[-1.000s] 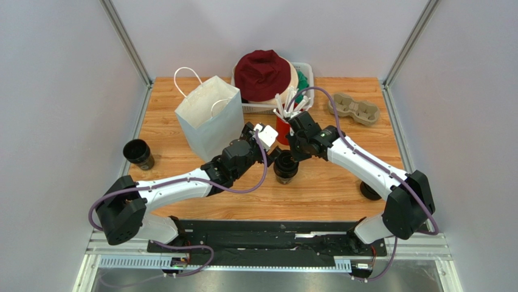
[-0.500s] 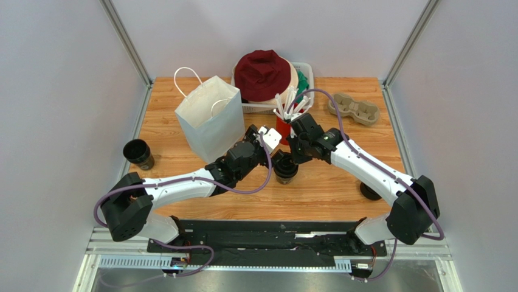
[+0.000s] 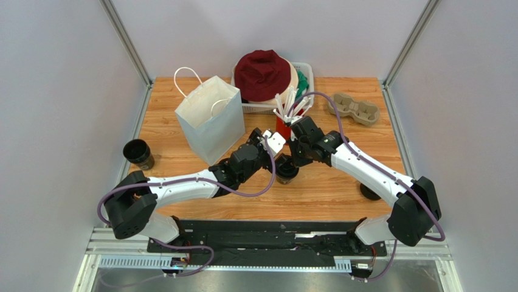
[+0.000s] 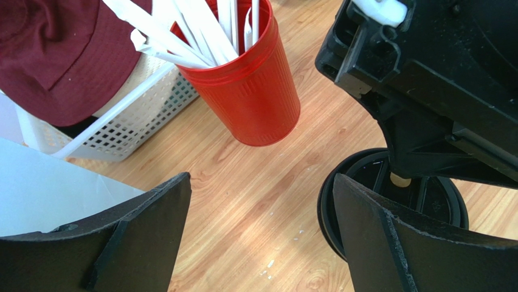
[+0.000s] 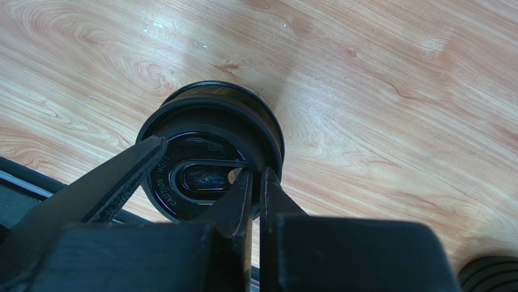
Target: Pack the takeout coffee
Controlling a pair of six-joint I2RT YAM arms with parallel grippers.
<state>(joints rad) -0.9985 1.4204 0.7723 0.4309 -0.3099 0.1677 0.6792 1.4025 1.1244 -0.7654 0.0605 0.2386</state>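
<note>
The takeout coffee (image 3: 286, 173), a dark cup with its black lid (image 5: 200, 146) on, stands on the table in front of the red cup (image 3: 282, 129). My right gripper (image 3: 293, 159) is shut, its tips (image 5: 255, 173) resting on the lid at its near rim. My left gripper (image 3: 275, 155) is open and empty, just left of the coffee. In the left wrist view, the gap (image 4: 261, 182) frames bare wood, and the coffee (image 4: 365, 194) lies partly behind the right finger (image 4: 389, 243).
A white paper bag (image 3: 210, 115) stands at the back left. A white basket (image 3: 307, 70) holds a maroon hat (image 3: 262, 73). The red cup (image 4: 243, 79) holds white straws. A cardboard cup carrier (image 3: 354, 109), an all-black lidless cup (image 3: 138, 153) and a black ringed item (image 3: 369, 191) lie around.
My left gripper has moved right, closer to the coffee. My right gripper has shifted slightly over the lid. The coffee has stayed in place.
</note>
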